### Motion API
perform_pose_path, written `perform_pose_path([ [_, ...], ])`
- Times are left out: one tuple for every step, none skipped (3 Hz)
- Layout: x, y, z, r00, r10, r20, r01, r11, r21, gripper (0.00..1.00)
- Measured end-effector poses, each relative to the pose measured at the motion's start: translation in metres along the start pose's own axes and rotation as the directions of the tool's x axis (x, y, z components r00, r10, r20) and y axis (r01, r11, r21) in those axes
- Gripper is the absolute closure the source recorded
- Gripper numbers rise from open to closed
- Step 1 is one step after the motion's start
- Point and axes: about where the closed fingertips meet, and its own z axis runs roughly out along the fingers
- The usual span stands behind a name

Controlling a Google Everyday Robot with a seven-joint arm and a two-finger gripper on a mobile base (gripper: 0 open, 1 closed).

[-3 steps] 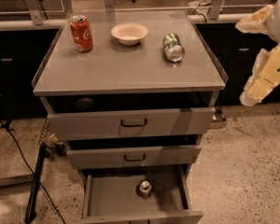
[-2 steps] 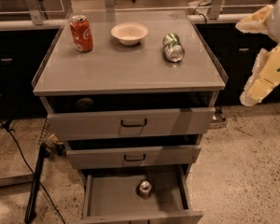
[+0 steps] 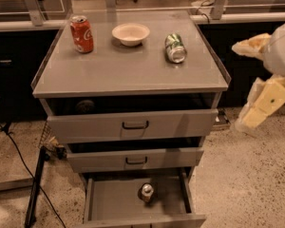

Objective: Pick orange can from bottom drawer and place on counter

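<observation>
The orange can [image 3: 147, 192] stands upright on the grey floor of the open bottom drawer [image 3: 111, 201], near its middle, with its silver lid showing. The counter [image 3: 133, 68] is the cabinet's flat grey top. My gripper [image 3: 239, 87] hangs in the air to the right of the cabinet, higher than the counter and well above the can. Its two cream fingers [image 3: 263, 103] are spread apart and hold nothing.
On the counter stand a red cola can [image 3: 81, 33] at the back left, a white bowl [image 3: 130, 33] at the back middle, and a green-and-silver can [image 3: 175, 48] on its side. The two upper drawers [image 3: 133, 126] are slightly ajar. A dark cable [image 3: 35, 194] lies on the floor at the left.
</observation>
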Motion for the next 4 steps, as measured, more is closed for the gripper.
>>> perform_pose_path([
  [0.022, 0.031, 0.031, 0.999, 0.014, 0.033, -0.014, 0.9999, 0.009, 0.19],
  [0.046, 0.065, 0.075, 0.999, 0.014, 0.039, -0.015, 0.9999, 0.007, 0.42],
  [0.068, 0.096, 0.134, 1.0, 0.014, 0.023, -0.013, 0.9997, -0.021, 0.66],
  [0.073, 0.102, 0.14, 1.0, 0.021, 0.015, -0.021, 0.9995, -0.023, 0.89],
])
